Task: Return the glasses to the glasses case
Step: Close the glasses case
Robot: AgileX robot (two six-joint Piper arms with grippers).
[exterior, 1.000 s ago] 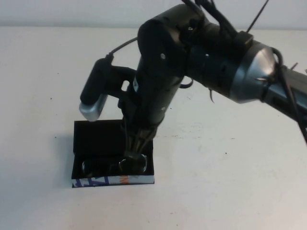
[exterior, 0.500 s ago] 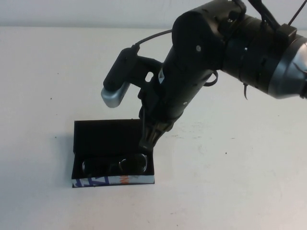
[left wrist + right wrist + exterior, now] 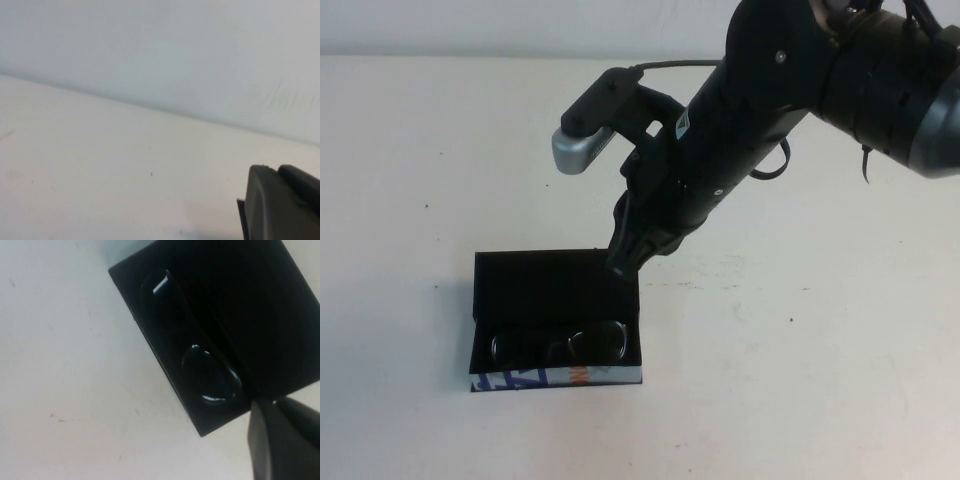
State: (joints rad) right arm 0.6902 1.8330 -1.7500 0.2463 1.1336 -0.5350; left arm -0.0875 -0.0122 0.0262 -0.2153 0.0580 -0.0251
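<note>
High view: one glasses case (image 3: 556,318), lid laid flat open behind it, printed front edge toward the robot. One pair of glasses (image 3: 560,345) lies inside the case against that front edge, lenses up, so the return looks done bar closing. One right gripper (image 3: 623,262) hangs just above the case's back right corner, fingers drawn narrow and holding nothing. One table (image 3: 800,380).

Left wrist view: one left gripper (image 3: 280,202), a dark edge only; I cannot tell its state; only a sliver of the case in sight.

Right wrist view: same case (image 3: 280,315), two lenses counted, right gripper (image 3: 282,432) beside it.
</note>
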